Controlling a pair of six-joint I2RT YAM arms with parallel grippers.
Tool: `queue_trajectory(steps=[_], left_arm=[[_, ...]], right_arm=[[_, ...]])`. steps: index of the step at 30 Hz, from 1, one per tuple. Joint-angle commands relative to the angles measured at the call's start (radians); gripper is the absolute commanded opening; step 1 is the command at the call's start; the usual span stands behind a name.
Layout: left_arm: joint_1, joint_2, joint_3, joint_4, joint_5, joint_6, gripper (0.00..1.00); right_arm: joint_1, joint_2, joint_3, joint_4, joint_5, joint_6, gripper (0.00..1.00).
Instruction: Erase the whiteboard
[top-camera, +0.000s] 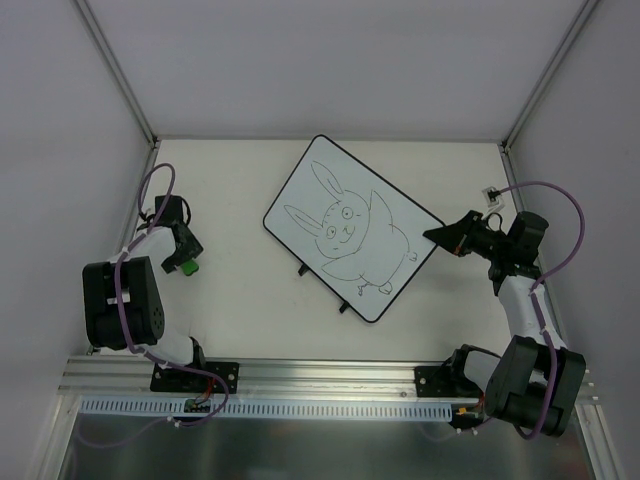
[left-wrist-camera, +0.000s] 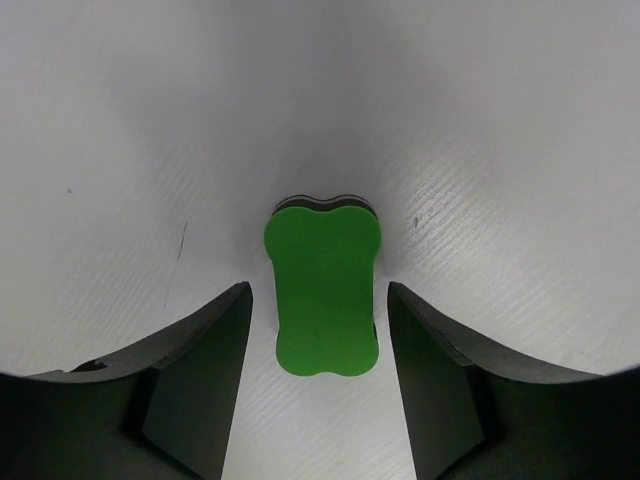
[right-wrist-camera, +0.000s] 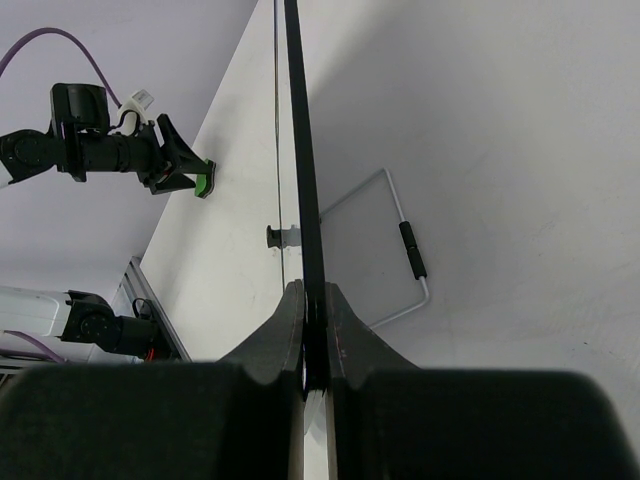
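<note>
On the table (top-camera: 240, 310) the whiteboard (top-camera: 352, 228) sits askew, its rabbit drawing unerased. My right claw (top-camera: 438, 236) pinches its frame, I judge to steady it. My left claw (top-camera: 183, 262) straddles the green eraser (left-wrist-camera: 322, 290), parted, not yet gripping.

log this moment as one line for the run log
left gripper: open, straddling green eraser, gaps both sides | right gripper: shut on whiteboard edge | rabbit drawing: not yet erased

The left arm (top-camera: 122, 300) and right arm (top-camera: 520, 305) look alike: boxy black joints, white link covers, a looping purple cable (top-camera: 540, 183) each, black wedge-shaped fingers (left-wrist-camera: 190, 390), black base plates (top-camera: 195, 378)
</note>
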Motion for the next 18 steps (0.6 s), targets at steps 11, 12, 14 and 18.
queue_trajectory(steps=[11,12,14,18], left_arm=[[-0.008,-0.034,0.044,0.025,0.144,0.039,0.08],[-0.016,-0.066,0.047,0.031,0.171,0.05,0.06],[-0.071,-0.118,0.053,0.082,0.254,0.1,0.05],[-0.246,-0.16,0.088,0.193,0.316,0.197,0.04]], right_arm=[[0.003,-0.004,-0.011,0.056,0.14,-0.144,0.0],[0.006,-0.005,-0.009,0.056,0.142,-0.144,0.0],[0.011,-0.008,-0.009,0.056,0.145,-0.144,0.0],[0.022,-0.019,-0.014,0.053,0.168,-0.152,0.0]])
